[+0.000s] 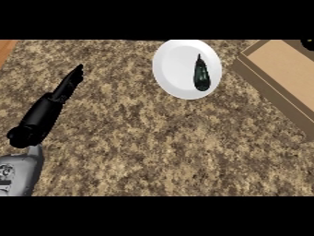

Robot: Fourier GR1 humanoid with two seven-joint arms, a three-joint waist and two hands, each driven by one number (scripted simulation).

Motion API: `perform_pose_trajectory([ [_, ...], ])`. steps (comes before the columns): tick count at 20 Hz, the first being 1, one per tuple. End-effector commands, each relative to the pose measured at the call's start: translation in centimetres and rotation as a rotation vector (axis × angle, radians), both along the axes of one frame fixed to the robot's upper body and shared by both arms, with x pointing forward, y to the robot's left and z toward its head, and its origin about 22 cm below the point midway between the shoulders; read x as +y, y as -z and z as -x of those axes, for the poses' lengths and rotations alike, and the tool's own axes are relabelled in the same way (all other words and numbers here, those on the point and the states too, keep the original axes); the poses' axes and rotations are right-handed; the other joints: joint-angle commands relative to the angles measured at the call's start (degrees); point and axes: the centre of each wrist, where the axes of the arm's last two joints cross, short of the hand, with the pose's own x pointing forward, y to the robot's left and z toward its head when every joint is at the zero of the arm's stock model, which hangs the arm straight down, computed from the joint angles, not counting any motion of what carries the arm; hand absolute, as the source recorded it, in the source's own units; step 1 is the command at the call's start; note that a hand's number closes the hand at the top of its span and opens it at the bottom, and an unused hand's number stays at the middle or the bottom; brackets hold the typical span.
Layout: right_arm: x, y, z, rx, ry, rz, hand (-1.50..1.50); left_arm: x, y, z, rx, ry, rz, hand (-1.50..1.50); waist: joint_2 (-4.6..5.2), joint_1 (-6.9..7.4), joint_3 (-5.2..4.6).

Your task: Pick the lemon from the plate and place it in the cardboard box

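A grey forearm [13, 175] with dark markings ends in a black left hand [50, 108] with slim black fingers [74, 76].

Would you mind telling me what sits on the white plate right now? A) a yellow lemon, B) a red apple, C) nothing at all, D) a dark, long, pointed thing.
D: a dark, long, pointed thing lies on the white plate; no yellow lemon shows there, whatever the task says.
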Motion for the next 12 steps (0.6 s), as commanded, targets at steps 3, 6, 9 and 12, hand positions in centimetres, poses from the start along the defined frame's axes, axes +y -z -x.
perform_pose_trajectory([
  [3, -5.4, 1.1, 1.2, 0.237, -0.009, -0.042, 1.50, -0.5, 0.1, -0.3, -0.012, 0.020, 0.007, 0.00, 0.35, 0.59, 0.05],
  [6, -6.4, 3.3, 1.7, 0.344, -0.021, -0.031, 1.50, -0.9, -0.5, -1.0, 0.008, 0.021, -0.001, 0.00, 0.42, 0.67, 0.09],
  [9, -8.6, 3.2, 2.8, 0.444, 0.017, -0.040, 1.50, -0.7, 0.5, -0.5, 0.003, 0.007, -0.007, 0.00, 0.49, 0.94, 0.10],
  [12, -8.8, 3.7, 2.9, 0.510, -0.080, -0.081, -1.50, -2.5, -0.1, -0.3, -0.015, 0.020, 0.001, 0.00, 0.39, 1.06, 0.14],
])
